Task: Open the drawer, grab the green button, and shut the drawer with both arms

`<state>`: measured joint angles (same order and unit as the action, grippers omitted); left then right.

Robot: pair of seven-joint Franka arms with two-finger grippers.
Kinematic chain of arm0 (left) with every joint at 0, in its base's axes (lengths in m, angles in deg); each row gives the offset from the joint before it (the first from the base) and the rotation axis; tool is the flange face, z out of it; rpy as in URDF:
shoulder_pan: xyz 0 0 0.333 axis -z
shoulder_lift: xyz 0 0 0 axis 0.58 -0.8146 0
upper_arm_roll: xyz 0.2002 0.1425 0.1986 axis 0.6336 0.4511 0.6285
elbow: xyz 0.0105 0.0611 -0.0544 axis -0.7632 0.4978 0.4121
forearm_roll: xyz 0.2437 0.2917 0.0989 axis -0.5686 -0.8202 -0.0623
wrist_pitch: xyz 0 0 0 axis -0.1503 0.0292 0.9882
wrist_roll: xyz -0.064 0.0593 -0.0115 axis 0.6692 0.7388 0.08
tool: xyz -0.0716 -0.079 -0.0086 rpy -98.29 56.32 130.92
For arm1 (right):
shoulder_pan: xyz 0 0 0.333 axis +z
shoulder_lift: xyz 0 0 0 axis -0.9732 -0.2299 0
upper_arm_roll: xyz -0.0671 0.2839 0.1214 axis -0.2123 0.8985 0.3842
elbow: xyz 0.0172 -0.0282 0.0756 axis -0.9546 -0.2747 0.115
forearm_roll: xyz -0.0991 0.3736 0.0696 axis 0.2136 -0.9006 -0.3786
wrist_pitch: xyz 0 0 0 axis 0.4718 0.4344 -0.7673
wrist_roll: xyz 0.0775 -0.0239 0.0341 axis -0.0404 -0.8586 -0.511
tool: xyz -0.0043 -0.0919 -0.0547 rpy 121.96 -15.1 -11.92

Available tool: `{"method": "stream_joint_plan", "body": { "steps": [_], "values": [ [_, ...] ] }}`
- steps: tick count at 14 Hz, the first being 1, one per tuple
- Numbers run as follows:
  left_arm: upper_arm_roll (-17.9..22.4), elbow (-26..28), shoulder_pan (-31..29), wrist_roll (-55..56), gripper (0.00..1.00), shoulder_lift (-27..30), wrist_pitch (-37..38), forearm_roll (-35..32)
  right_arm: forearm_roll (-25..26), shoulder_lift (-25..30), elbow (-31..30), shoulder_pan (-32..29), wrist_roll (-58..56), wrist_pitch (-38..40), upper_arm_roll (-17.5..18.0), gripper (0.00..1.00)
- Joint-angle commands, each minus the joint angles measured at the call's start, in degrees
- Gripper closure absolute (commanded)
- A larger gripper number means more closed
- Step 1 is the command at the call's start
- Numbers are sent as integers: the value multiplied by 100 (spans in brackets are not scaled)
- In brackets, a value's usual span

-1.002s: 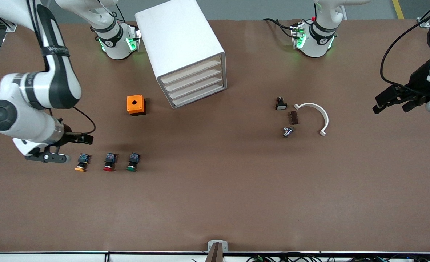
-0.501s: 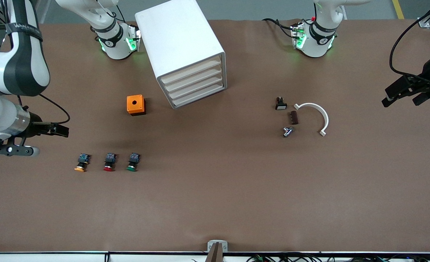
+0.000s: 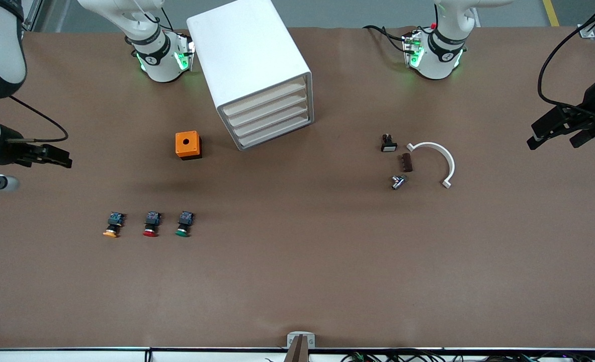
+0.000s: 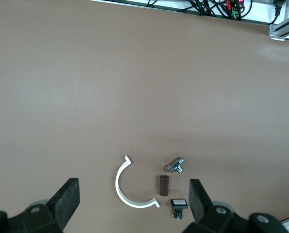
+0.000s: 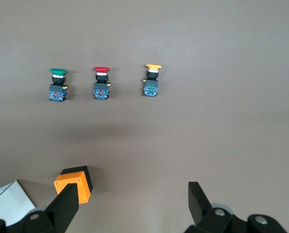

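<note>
You see a brown table (image 3: pixel 297 281) from above, with a white cabinet (image 3: pixel 249 65) standing between the two arm bases. All four of its drawers are pushed in; the drawer fronts (image 3: pixel 267 118) face the front camera at a slant.

Your right gripper (image 3: pixel 51 156) hangs in the air over the right arm's end of the table, its fingers spread apart and holding nothing. In the right wrist view (image 5: pixel 130 204) the two fingers stand wide, with bare table between them. Three buttons lie in a row on the table, nearer the front camera than the spot under this gripper. The green button (image 3: pixel 183 224) (image 5: pixel 57 85) is the one farthest from the gripper in that row. The red button (image 3: pixel 151 224) (image 5: pixel 101 83) lies in the middle and the orange button (image 3: pixel 112 225) (image 5: pixel 152 80) is closest to the gripper. An orange box (image 3: pixel 188 145) (image 5: pixel 74 182) sits on the table between the gripper and the cabinet.

Your left gripper (image 3: pixel 559 130) hangs over the left arm's end of the table, also spread open and empty, as the left wrist view (image 4: pixel 132 204) shows. Toward the table's middle from it lie a white half-ring (image 3: pixel 435 161) (image 4: pixel 130 187), a small brown block (image 3: pixel 407 162) (image 4: pixel 164 185), a metal fitting (image 3: pixel 398 182) (image 4: pixel 176 165) and a small black switch (image 3: pixel 388 143) (image 4: pixel 178 206), all close together.
</note>
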<state>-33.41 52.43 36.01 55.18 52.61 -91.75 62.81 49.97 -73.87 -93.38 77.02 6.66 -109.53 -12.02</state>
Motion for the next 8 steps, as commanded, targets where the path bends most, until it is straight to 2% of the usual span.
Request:
{"method": "stream_joint_plan", "body": {
  "steps": [1,8],
  "values": [
    [-26,-459,14,-31,1,-331,229,-183,-94,14,346,-93,-49,340,92,0],
    [-35,-441,5,-40,1,-348,239,-183,-6,14,479,-76,-76,499,100,0]
  ]
}}
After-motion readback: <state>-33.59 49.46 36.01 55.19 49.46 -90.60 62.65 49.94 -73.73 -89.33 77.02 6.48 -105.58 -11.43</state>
